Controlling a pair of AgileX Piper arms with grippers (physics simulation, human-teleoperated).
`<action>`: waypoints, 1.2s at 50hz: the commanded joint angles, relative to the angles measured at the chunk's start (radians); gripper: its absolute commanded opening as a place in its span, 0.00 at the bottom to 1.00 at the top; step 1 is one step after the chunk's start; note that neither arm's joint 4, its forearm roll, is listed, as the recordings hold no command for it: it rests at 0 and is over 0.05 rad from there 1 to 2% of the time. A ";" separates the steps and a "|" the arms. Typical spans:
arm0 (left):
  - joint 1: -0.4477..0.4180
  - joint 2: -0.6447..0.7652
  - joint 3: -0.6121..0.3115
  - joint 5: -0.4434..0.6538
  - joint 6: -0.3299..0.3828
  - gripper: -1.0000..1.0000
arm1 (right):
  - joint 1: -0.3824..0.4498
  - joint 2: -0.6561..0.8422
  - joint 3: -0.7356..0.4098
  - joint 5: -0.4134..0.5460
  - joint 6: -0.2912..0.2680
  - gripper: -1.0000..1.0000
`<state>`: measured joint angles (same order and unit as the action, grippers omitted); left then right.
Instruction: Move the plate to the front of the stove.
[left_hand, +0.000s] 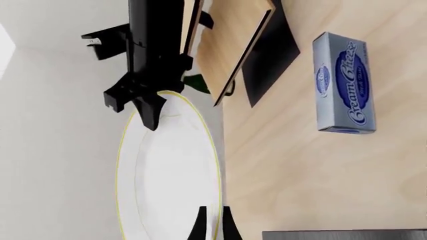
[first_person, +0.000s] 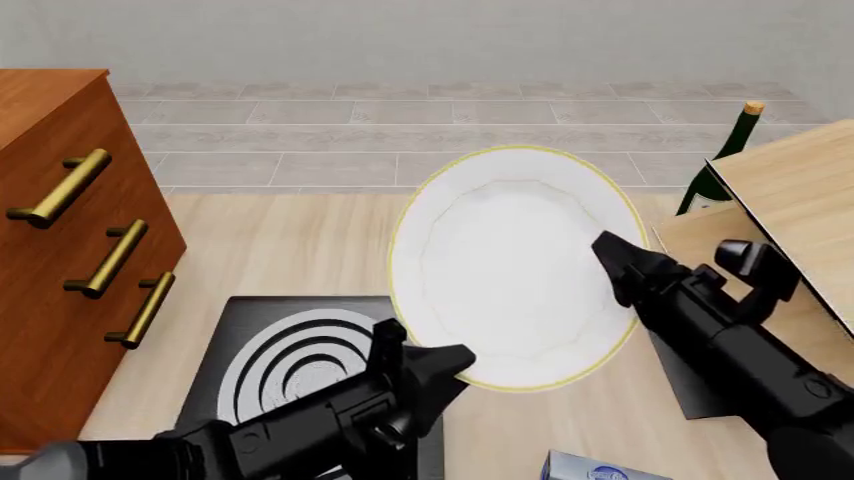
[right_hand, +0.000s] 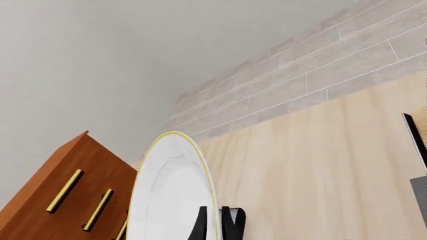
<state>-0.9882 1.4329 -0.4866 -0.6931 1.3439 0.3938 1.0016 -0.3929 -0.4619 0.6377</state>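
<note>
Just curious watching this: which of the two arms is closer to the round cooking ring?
Left. Its tool grips the plate right beside the stove; the right tool grips the plate's far side.

**Bystanders on the surface**

A wooden cabinet (first_person: 60, 260) with brass handles is being seen standing at the left. A cream cheese box (left_hand: 345, 83) is lying flat on the pale wooden surface (left_hand: 313, 175). A green bottle (first_person: 717, 162) is standing upright at far right.

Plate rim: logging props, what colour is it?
Thin yellow-gold, around a white plate; clearest in the front view.
</note>
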 joint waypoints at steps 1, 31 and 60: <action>-0.006 0.003 -0.007 -0.019 0.009 0.00 | 0.016 -0.014 0.006 -0.001 0.008 0.00; 0.006 -0.005 -0.015 -0.021 0.009 1.00 | 0.034 -0.037 0.014 0.006 0.009 0.00; 0.021 -0.057 0.010 -0.016 0.003 1.00 | -0.069 -0.068 -0.072 0.072 0.027 0.00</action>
<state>-0.9691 1.4005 -0.4818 -0.7150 1.3576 0.3675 0.9426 -0.4258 -0.4119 0.6539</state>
